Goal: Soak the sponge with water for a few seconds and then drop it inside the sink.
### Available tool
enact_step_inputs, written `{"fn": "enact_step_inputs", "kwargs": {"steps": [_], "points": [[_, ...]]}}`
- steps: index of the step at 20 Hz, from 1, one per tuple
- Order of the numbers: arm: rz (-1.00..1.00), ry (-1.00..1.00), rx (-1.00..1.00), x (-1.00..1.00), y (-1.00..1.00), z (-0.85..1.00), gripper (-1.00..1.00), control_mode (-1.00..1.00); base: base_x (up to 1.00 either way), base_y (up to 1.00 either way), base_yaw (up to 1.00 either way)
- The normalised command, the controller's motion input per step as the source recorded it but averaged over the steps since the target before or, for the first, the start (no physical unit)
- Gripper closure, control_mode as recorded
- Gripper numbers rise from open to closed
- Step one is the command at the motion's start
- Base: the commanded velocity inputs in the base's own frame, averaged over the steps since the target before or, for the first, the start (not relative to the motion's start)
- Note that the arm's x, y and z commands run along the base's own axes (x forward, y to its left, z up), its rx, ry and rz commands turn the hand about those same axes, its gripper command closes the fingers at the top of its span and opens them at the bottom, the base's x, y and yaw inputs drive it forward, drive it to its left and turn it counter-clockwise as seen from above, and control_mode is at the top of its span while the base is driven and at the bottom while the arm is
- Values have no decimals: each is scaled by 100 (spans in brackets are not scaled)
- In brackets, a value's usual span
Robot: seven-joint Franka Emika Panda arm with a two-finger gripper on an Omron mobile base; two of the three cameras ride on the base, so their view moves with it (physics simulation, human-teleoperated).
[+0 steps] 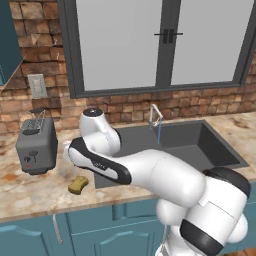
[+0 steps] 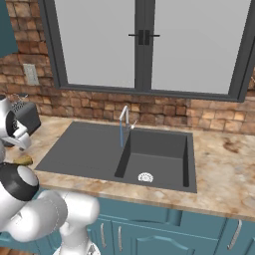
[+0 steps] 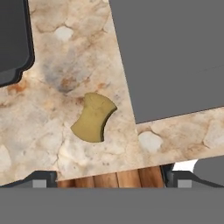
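Gripper point(image 3: 109, 181) hangs above the counter point(image 3: 52, 78), jaws spread wide, nothing between them.

Risks, as judged from here:
- Sponge point(image 3: 93, 118) sits off-centre toward one fingertip; a straight descent may nudge it aside rather than straddle it.
- Its curved, notched outline gives poor flat faces; a pinch could squirt it out.
- It lies near the sink point(image 1: 200, 145) rim and the counter front edge; a push may tip it over either.

Sponge: small, mustard-yellow, lying flat between toaster point(image 1: 36, 145) and sink. Water point(image 1: 159, 133) runs from faucet point(image 1: 155, 114).
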Motion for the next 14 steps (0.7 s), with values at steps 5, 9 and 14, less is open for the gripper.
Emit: {"fn": "enact_step_inputs", "kwargs": {"steps": [5, 9, 14], "points": [[0, 0, 0, 13, 3, -4, -100, -100, 0, 0, 0], [0, -1, 0, 14, 0, 0, -100, -100, 0, 0, 0], [0, -1, 0, 7, 7, 0, -100, -100, 0, 0, 0]]}}
